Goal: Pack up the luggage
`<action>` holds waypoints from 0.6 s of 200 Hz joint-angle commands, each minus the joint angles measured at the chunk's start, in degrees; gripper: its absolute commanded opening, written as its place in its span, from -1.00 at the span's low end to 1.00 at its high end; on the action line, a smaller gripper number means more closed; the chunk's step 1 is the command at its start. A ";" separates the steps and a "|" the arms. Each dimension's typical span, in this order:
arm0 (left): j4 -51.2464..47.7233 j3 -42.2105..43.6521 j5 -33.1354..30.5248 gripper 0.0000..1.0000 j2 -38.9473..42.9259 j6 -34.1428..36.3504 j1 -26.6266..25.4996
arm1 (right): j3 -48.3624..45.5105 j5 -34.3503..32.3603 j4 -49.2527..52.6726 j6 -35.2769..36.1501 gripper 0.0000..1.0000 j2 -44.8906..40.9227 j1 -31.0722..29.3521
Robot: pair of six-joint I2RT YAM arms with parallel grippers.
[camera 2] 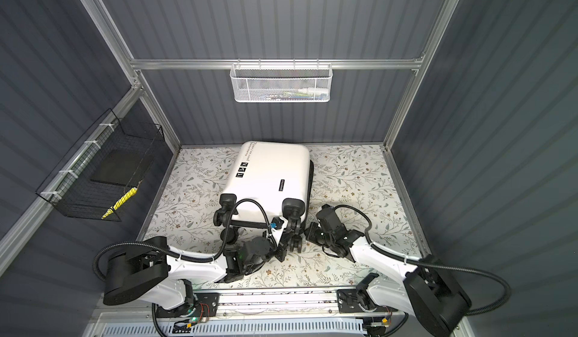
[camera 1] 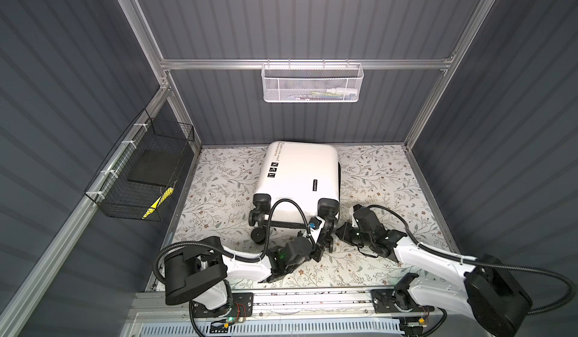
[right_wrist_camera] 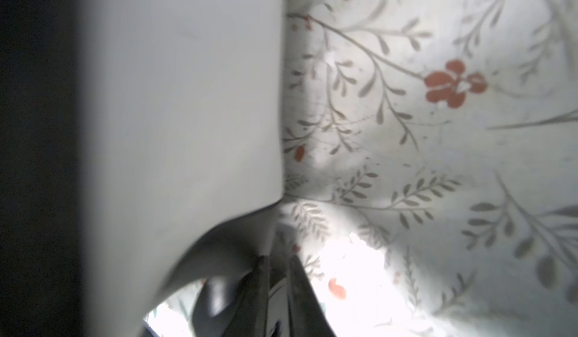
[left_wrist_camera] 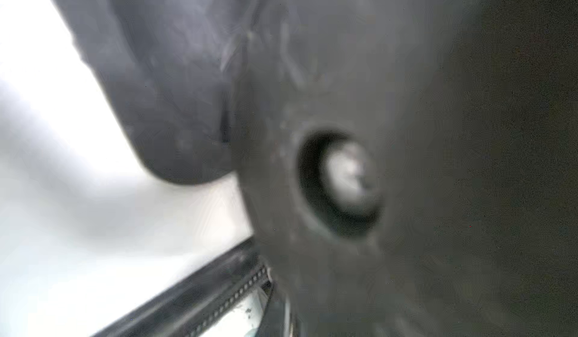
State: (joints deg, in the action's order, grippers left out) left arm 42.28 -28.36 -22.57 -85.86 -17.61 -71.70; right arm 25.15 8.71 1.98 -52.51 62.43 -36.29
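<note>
Suitcase (camera 1: 300,176), white hard-shell, closed, lying flat on the far middle of the floral mat (camera 1: 391,179), wheels toward the mat's near edge. Left gripper (camera 1: 325,237): jaws fully closed at a spinner wheel (left_wrist_camera: 422,163) over mid-mat; any hold indiscernible. Right gripper (camera 1: 343,232): low over mid-mat; jaws slightly open.

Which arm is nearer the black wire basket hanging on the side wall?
Left. The left arm lies on the black wire basket's side of the table; the right arm reaches in from the right side.
</note>
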 commanded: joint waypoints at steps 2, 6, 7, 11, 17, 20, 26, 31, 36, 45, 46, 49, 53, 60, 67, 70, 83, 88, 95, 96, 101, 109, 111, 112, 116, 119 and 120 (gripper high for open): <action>5.22 -0.49 0.83 -1.00 3.18 3.17 -1.25 | 3.23 -1.72 8.06 4.05 -0.51 -7.97 -0.44; 5.18 -0.43 0.86 -1.00 3.34 3.31 -1.25 | 3.41 -1.99 9.40 4.33 -0.47 -9.30 -0.42; 5.18 -0.40 0.90 -1.00 3.34 3.34 -1.25 | 3.46 -2.05 9.73 4.43 -0.46 -9.63 -0.43; 5.01 -0.38 0.88 -1.00 3.50 3.39 -1.25 | 3.64 -2.24 11.06 4.71 -0.42 -10.95 -0.43; 4.77 -0.28 0.86 -1.00 3.76 3.37 -1.25 | 3.91 -2.38 12.97 4.99 -0.34 -12.79 -0.44; 4.67 -0.21 0.78 -1.00 3.84 3.44 -1.23 | 4.07 -2.32 13.77 5.16 -0.31 -13.79 -0.40; 4.57 -0.12 0.63 -1.00 4.10 3.53 -1.25 | 4.40 -2.25 15.28 5.29 -0.24 -15.59 -0.44; 4.52 -0.05 0.61 -1.00 4.23 3.67 -1.22 | 4.75 -2.16 16.46 5.39 -0.20 -16.98 -0.44; 4.56 0.01 0.50 -1.00 4.41 3.71 -1.25 | 5.17 -2.04 17.52 5.48 -0.15 -18.24 -0.53; 4.49 0.21 0.31 -1.00 4.54 3.85 -1.20 | 5.79 -1.65 19.24 5.58 -0.07 -20.22 -0.55; 4.48 0.18 0.32 -1.00 4.55 3.87 -1.14 | 5.83 -1.62 19.40 5.62 -0.06 -20.46 -0.54; 4.48 0.11 0.35 -1.00 4.67 3.82 -1.16 | 6.10 -1.45 19.83 5.66 -0.04 -20.99 -0.64; 4.48 0.19 0.29 -1.00 4.69 3.89 -1.16 | 6.54 -1.24 19.98 5.79 -0.02 -21.70 -0.74; 4.46 0.23 0.24 -1.00 4.69 4.00 -1.11 | 7.33 -1.20 21.95 5.99 0.02 -22.74 -1.28; 4.39 0.28 0.24 -1.00 4.67 3.99 -1.09 | 8.16 -1.61 23.09 6.18 0.06 -23.41 -2.03; 4.37 0.29 0.22 -1.00 4.76 4.01 -1.14 | 8.57 -1.79 23.55 6.24 0.07 -23.67 -2.36; 4.39 0.41 0.02 -1.00 4.74 3.98 -1.13 | 10.02 -2.59 24.67 6.48 0.13 -24.27 -3.91; 4.31 0.48 -0.04 -1.00 4.74 3.99 -1.15 | 10.62 -2.99 25.05 6.47 0.14 -24.45 -4.66; 4.30 0.50 -0.20 -1.00 4.67 3.94 -1.15 | 11.38 -3.80 25.55 6.50 0.15 -24.51 -5.64; 4.30 0.50 -0.20 -1.00 4.71 3.92 -1.16 | 11.49 -3.93 25.63 6.48 0.15 -24.49 -5.81; 4.30 0.53 -0.32 -1.00 4.58 3.98 -1.16 | 12.00 -4.53 25.78 6.46 0.16 -24.58 -6.70; 4.30 0.58 -0.32 -1.00 4.57 3.87 -1.16 | 12.64 -5.39 25.91 6.47 0.17 -24.52 -7.89; 4.30 0.58 -0.36 -1.00 4.57 3.89 -1.16 | 12.84 -5.66 26.00 6.46 0.18 -24.43 -8.28; 4.30 0.58 -0.41 -1.00 4.52 3.89 -1.16 | 12.92 -5.74 26.03 6.46 0.18 -24.45 -8.45; 4.30 0.59 -0.42 -1.00 4.48 3.91 -1.16 | 13.34 -6.24 26.08 6.46 0.18 -24.32 -9.04; 4.30 0.59 -0.38 -1.00 4.48 3.90 -1.16 | 13.48 -6.33 26.18 6.46 0.19 -24.15 -9.50; 4.30 0.59 -0.42 -1.00 4.48 3.90 -1.16 | 13.59 -6.46 26.12 6.46 0.19 -24.09 -9.58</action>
State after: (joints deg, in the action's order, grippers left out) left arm 40.91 -27.46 -22.90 -84.07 -15.57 -71.90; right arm 36.14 5.58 24.77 -47.05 38.35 -42.89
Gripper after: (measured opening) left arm 0.051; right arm 0.589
